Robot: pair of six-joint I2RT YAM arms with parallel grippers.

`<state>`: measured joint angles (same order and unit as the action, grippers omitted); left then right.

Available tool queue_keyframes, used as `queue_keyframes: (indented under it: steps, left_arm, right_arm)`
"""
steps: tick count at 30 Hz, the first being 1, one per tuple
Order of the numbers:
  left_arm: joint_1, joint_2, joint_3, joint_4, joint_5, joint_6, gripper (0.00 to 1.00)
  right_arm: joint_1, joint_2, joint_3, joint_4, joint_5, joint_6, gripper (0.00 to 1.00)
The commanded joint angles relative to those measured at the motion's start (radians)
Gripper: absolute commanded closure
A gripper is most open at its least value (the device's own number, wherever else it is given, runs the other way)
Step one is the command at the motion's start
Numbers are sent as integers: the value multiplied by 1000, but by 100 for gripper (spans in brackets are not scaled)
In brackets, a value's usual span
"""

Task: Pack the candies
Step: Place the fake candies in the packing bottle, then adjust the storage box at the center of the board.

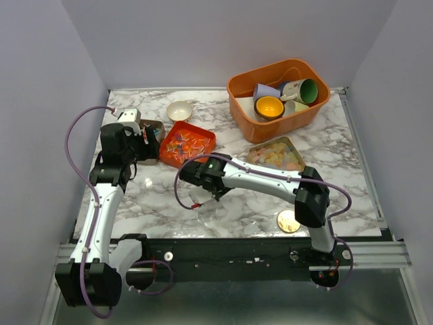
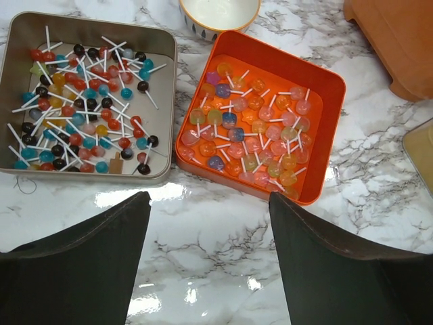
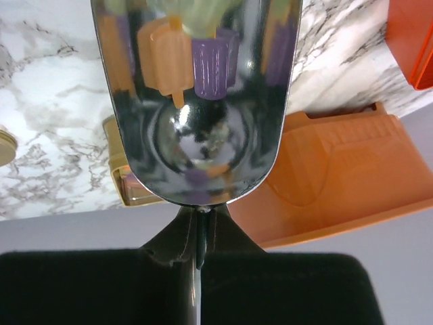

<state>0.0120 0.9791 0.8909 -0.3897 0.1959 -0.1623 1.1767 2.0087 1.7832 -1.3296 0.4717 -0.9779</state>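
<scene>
Left wrist view: the candies (image 2: 88, 95) (small round lollipops on white sticks in red, blue, black and yellow) lie loose in a grey square metal tin (image 2: 162, 74). More of them, in orange, pink and purple, fill an orange square plastic tray (image 2: 323, 135) just beside it on the white marbled table (image 2: 203, 271). Pale pastel gummies (image 1: 276, 157) sit in a shallow gold tin (image 1: 252, 152) well to the right. The left pincer (image 2: 206, 203) hovers wide open and empty near both trays. The right pincer (image 3: 201, 233) is clamped tight on the stem of a shiny silvery scoop (image 3: 196, 101) — over the table's near middle
</scene>
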Motion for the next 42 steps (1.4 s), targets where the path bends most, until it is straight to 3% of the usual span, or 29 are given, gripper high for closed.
queue_keyframes:
  steps: [1,14,20,23,26,28,31,38,42]
  left_arm:
    - [5,-25,-4,46,11,-3,18]
    - [3,90,19,87,143,-14,17]
    - [-15,208,20,92,246,118,18]
    - [-92,308,69,55,263,180,19]
    - [-131,409,137,29,267,175,23]
    - [-177,486,183,44,243,178,28]
    - [-242,573,233,57,205,185,31]
    - [-331,797,382,72,105,167,34]
    - [-372,840,408,72,100,179,36]
  right_arm:
    - [17,-17,-11,-195,123,-76,99]
    - [26,-96,-71,-154,154,-82,99]
    - [14,-136,68,-195,29,65,99]
    - [-52,-215,70,-195,-167,201,99]
    - [-213,-287,7,-180,-349,333,99]
    - [-389,-381,-70,-117,-272,340,99]
    - [-559,-410,-4,-118,-376,387,99]
    - [-686,-501,-76,-80,-390,416,99]
    - [-712,-541,-131,-71,-384,415,99]
